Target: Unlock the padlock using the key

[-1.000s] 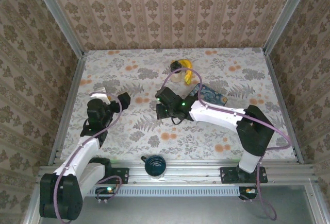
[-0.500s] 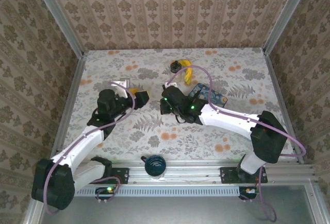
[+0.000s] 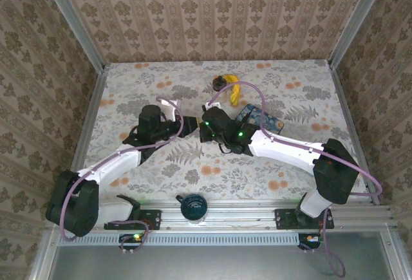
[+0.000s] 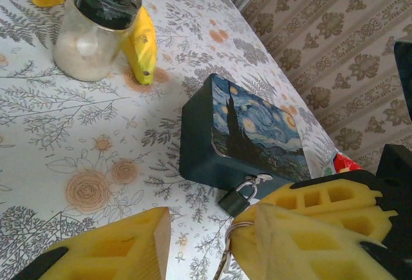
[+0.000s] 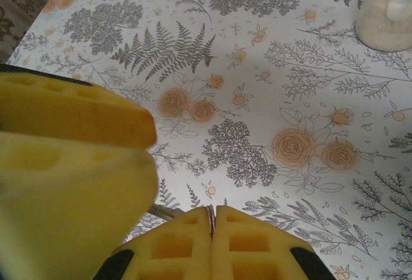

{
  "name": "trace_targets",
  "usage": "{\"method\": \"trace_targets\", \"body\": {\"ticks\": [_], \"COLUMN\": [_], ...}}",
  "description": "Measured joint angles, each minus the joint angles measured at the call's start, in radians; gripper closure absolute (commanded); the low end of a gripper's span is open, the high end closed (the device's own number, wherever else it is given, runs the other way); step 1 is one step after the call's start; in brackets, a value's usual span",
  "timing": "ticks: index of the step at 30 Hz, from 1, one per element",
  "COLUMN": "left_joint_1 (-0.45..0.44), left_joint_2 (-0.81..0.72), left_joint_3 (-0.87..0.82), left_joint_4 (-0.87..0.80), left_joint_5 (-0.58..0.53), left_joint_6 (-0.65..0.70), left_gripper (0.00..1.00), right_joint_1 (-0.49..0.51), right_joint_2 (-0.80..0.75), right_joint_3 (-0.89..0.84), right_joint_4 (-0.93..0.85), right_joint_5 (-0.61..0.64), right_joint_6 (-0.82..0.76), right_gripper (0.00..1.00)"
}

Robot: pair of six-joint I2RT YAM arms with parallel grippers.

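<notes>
- Meeting over the middle of the bench point(image 3: 290, 164), the left gripper point(image 3: 187, 125) and right gripper point(image 5: 211, 212) are almost tip to tip.
- Left jaws stand apart, with a wire ring point(image 4: 230, 244) hanging in the gap.
- Right jaws are pressed together on a thin sliver of metal, the key point(image 5: 210, 219) as far as I can tell.
- The padlock point(image 4: 234, 199), small and dark, sits at the near bottom edge of the blue starry tin box point(image 4: 251, 132), just under its latch.
- Farther back, a banana point(image 4: 143, 45) rests against a jar point(image 4: 96, 35).
</notes>
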Motion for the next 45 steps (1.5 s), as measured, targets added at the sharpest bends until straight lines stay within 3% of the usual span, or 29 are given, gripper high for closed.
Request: {"method": "trace_targets", "body": {"ticks": [6,13,20,32,45], "left_joint_1": [-0.01,-0.015,-0.014,-0.014,-0.014], "left_joint_2": [0.029,0.029,-0.026,-0.047,0.022], "left_joint_3": [0.011,0.003,-0.061,-0.062,-0.062], "left_joint_4": [0.026,0.035,0.037,0.046,0.131], "left_joint_5": [0.01,-0.018,-0.078,-0.081,-0.071], "left_joint_6": [-0.022,-0.047,-0.072,-0.08,-0.126], "left_gripper": [0.69,0.64,0.63,0.63,0.77], "right_joint_1": [-0.006,-0.008,-0.008,-0.008,-0.008], "right_joint_2": [0.0,0.0,-0.002,-0.002,-0.002], "right_joint_3": [0.0,-0.001,-0.001,-0.001,-0.016], "right_joint_4": [-0.003,-0.003,0.019,0.039,0.057], "right_joint_5": [0.005,0.012,0.012,0.011,-0.008], "right_joint_6": [0.0,0.0,0.0,0.001,0.009], "right_gripper": [1.0,1.0,1.0,1.0,1.0]}}
